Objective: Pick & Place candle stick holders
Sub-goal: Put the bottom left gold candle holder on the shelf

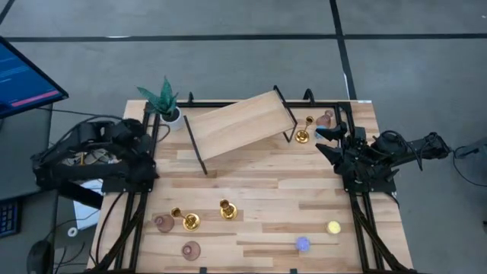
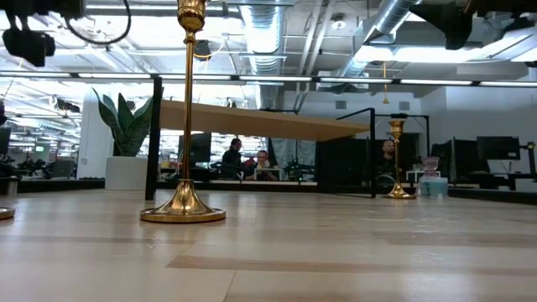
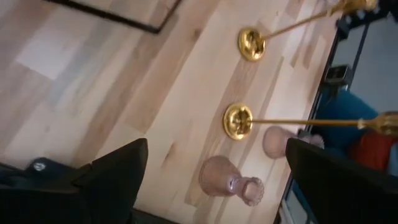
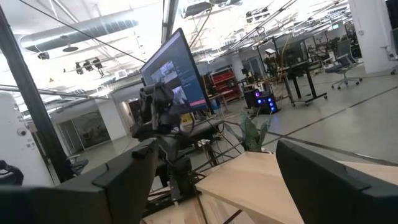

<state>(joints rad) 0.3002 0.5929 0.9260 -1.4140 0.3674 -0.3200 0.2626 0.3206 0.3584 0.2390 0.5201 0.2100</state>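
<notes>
Two shiny gold candlesticks with round bases (image 1: 190, 221) (image 1: 227, 210) and two squat dusty-pink bulbous holders (image 1: 164, 223) (image 1: 191, 250) stood at the bench's (image 1: 266, 190) 7 o'clock; a third gold candlestick (image 1: 303, 134) and a pink holder (image 1: 326, 118) stood at 1 o'clock, beside the tilted wooden shelf (image 1: 240, 123). The left gripper (image 3: 211, 180) was moving at 9 o'clock, fingers spread. The right gripper (image 4: 214, 180), at 3 o'clock, was likewise spread. A sound grasp would probably take the thin stem low, keeping it upright.
</notes>
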